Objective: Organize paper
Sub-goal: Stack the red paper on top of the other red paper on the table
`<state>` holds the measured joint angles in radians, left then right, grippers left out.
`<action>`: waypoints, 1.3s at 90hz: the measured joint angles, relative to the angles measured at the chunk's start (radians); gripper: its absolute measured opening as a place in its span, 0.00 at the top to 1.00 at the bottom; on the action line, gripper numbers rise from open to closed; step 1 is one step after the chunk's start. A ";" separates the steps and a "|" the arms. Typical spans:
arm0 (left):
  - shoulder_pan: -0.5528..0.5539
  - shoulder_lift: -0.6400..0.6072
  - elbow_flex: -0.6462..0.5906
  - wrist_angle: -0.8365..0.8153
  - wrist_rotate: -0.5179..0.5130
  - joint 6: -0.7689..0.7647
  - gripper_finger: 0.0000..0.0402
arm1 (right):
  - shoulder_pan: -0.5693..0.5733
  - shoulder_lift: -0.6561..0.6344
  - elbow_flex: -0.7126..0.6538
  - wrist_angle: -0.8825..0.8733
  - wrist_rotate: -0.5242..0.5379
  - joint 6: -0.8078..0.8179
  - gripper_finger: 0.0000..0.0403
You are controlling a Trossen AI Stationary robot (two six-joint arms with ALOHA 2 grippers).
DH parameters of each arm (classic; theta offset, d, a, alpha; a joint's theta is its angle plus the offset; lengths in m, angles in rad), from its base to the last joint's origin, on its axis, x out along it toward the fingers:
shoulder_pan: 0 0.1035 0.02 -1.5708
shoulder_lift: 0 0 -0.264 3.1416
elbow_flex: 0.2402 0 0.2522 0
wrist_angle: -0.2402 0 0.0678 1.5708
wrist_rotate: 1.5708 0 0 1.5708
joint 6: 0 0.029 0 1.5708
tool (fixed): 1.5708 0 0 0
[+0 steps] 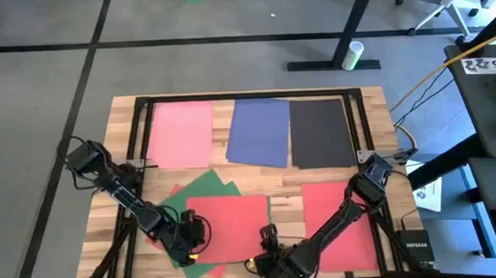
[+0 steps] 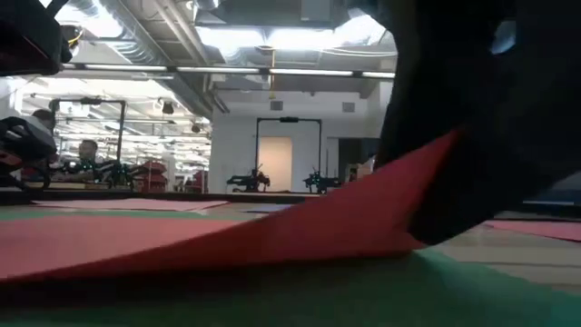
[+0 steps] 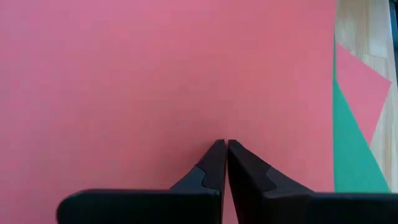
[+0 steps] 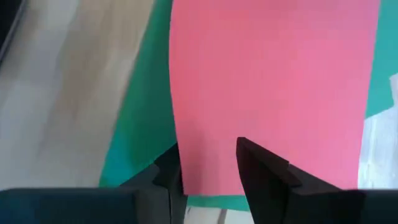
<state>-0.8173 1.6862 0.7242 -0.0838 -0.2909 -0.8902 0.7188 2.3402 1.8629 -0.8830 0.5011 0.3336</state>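
From above, three sheets are lying in a neat row at the far side of the wooden surface (image 1: 375, 128): a pink sheet (image 1: 182, 134) at about 11 o'clock, a blue sheet (image 1: 260, 131) at 12, a black sheet (image 1: 322, 132) at 1. That row looks sorted. Nearer me, a red sheet (image 1: 227, 225) is lying on top of a green sheet (image 1: 221, 185), crooked, so this pile seems to be waiting its turn. Another red sheet (image 1: 341, 219) is sitting at about 4 o'clock. The left claw (image 1: 188, 240) is reaching over the near left corner of the middle red sheet. The right claw (image 1: 269, 240) is at its near right edge.

From table height, the red sheet (image 2: 272, 232) is rising at one end under a big dark arm, with green paper (image 2: 363, 291) under it. I think it is being lifted to pull it free.

In the left wrist view, the left claw (image 3: 227, 149) is closed tight, tips touching, pressing on red paper (image 3: 155, 74), probably to pin it down.

In the right wrist view, the right claw (image 4: 208, 162) is partly open around the edge of the red sheet (image 4: 273, 81), not pinching it yet.
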 joint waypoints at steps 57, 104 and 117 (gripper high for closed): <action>0.000 0.000 0.000 0.002 0.000 0.009 1.00 | -0.053 0.058 0.005 0.094 -0.067 -0.032 0.77; -0.001 -0.049 -0.003 -0.003 0.003 0.065 1.00 | -0.050 0.068 0.079 0.060 -0.021 -0.088 1.00; -0.001 -0.089 -0.003 0.003 -0.005 0.096 1.00 | -0.046 0.068 0.096 0.050 0.004 -0.106 1.00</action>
<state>-0.8186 1.5974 0.7216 -0.0813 -0.2963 -0.7947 0.6731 2.4081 1.9589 -0.8331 0.5050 0.2279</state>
